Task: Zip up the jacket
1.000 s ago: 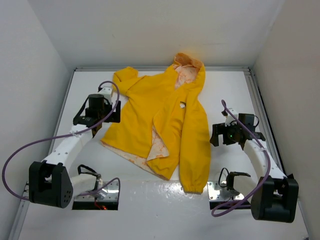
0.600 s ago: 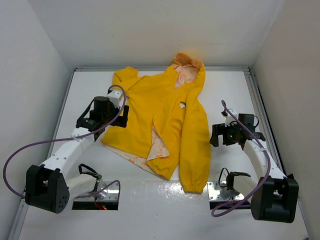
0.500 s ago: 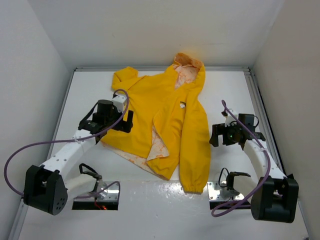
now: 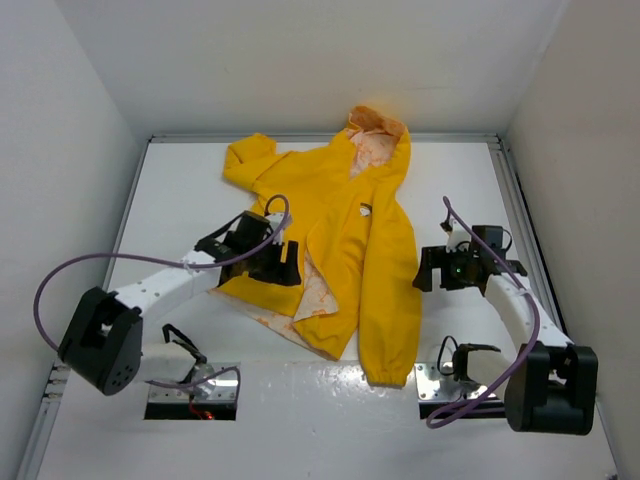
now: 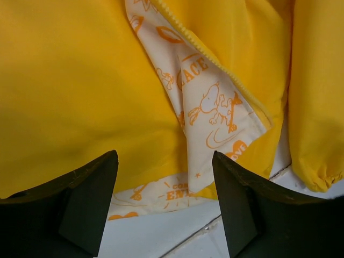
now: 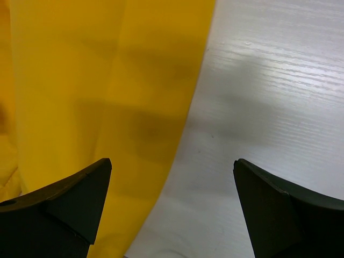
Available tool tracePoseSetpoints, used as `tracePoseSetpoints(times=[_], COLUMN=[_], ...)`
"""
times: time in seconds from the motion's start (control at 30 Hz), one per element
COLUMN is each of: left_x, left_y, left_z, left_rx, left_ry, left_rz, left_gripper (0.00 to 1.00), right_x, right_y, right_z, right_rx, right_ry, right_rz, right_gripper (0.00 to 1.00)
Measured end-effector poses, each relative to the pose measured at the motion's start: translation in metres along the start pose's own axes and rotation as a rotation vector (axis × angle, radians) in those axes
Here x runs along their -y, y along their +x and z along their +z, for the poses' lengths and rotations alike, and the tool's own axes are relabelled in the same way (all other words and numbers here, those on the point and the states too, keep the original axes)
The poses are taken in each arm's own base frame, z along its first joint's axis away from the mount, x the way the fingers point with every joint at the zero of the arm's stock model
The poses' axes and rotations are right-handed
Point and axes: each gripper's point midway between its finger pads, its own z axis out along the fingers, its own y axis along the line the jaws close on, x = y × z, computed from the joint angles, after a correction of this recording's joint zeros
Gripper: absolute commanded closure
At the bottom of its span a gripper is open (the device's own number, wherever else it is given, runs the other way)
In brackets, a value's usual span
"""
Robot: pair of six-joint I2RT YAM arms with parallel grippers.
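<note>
The bright-yellow hooded jacket (image 4: 335, 215) lies flat on the white table, hood at the back, front unzipped at the bottom so the white orange-printed lining (image 4: 313, 288) shows. My left gripper (image 4: 283, 262) is open above the jacket's left front panel, near the open lower edge. In the left wrist view the lining flap (image 5: 215, 113) and yellow zipper edge (image 5: 200, 51) lie ahead of the open fingers (image 5: 88, 207). My right gripper (image 4: 432, 270) is open, just right of the jacket's right sleeve (image 4: 390, 300). In the right wrist view the sleeve (image 6: 107, 107) fills the left half.
White walls enclose the table (image 4: 470, 180) on three sides, with a metal rail (image 4: 520, 210) along the right edge. Two mounting plates (image 4: 195, 385) sit at the near edge by the arm bases. Purple cables loop from each arm.
My left arm has swung right and nearer, from the jacket's left sleeve edge onto its lower front panel. The right arm has barely moved. The jacket has not shifted.
</note>
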Motion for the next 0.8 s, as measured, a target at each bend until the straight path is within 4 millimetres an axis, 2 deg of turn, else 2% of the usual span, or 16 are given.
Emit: tracePoseSetpoints(times=[0.17, 0.4, 0.5, 0.6, 0.8], left_x=[0.014, 0.062, 0.074, 0.068, 0.036], left_y=[-0.004, -0.047, -0.056, -0.052, -0.034], left_z=[0.022, 0.038, 0.044, 0.053, 0.068], left_rx=[-0.064, 0.008, 0.042, 0.042, -0.016], left_ry=[-0.009, -0.09, -0.143, -0.219, -0.38], left_rz=[-0.053, 0.004, 0.027, 0.036, 0.047], left_gripper=[0.3, 0.26, 0.26, 0.26, 0.26], right_x=[-0.005, -0.007, -0.007, -0.007, -0.007], right_y=[-0.002, -0.009, -0.01, -0.01, -0.01], right_z=[0.004, 0.006, 0.006, 0.006, 0.006], right_rx=[-0.018, -0.015, -0.014, -0.015, -0.015], right_ry=[-0.018, -0.025, -0.024, -0.024, -0.023], right_rz=[0.01, 0.006, 0.006, 0.006, 0.006], right_gripper=[0.05, 0.05, 0.05, 0.05, 0.05])
